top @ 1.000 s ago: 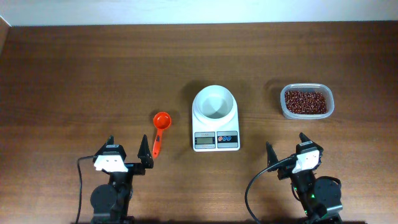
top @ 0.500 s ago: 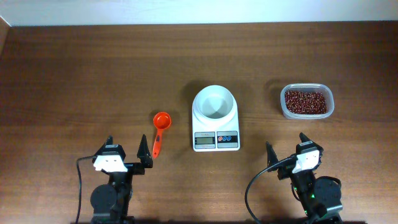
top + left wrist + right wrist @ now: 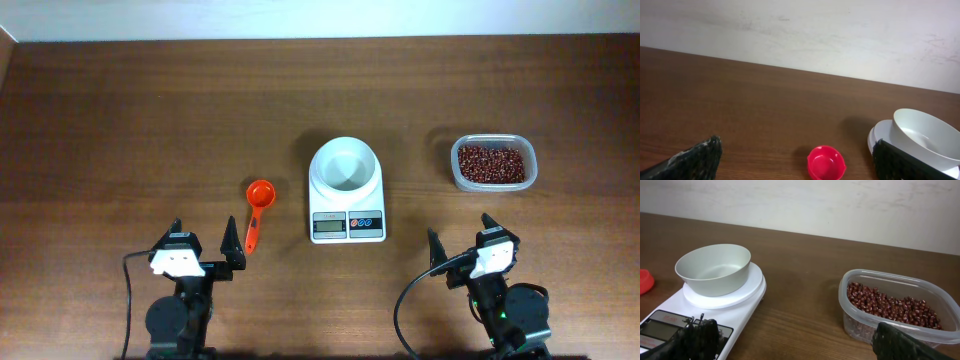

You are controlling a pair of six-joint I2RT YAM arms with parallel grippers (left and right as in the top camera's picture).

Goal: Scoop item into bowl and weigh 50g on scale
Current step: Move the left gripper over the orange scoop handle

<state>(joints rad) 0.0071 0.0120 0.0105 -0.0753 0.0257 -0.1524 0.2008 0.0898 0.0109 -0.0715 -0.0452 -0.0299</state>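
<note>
Nothing has moved since the earlier frames: both arms sit parked at the near edge of the worktop (image 3: 120,120), with the left pincer (image 3: 205,228) and the right pincer (image 3: 459,226) each spread wide apart and holding nothing. The layout looks set up to split the work. An orange scoop (image 3: 260,194) lies just ahead of the left pincer, its handle pointing back toward it, probably so the left arm can take it without reaching far. The white bowl (image 3: 345,167) sits empty on the platform of the scale (image 3: 347,226), centred between the arms, so whatever goes in is weighed straight away. The display faces the arms, but its reading is too small to make out. The beans (image 3: 491,163) are all in the clear tub (image 3: 860,327), well to the right of the scale and ahead of the right pincer. No scooping has begun, and picking up the scoop looks like the first step.
</note>
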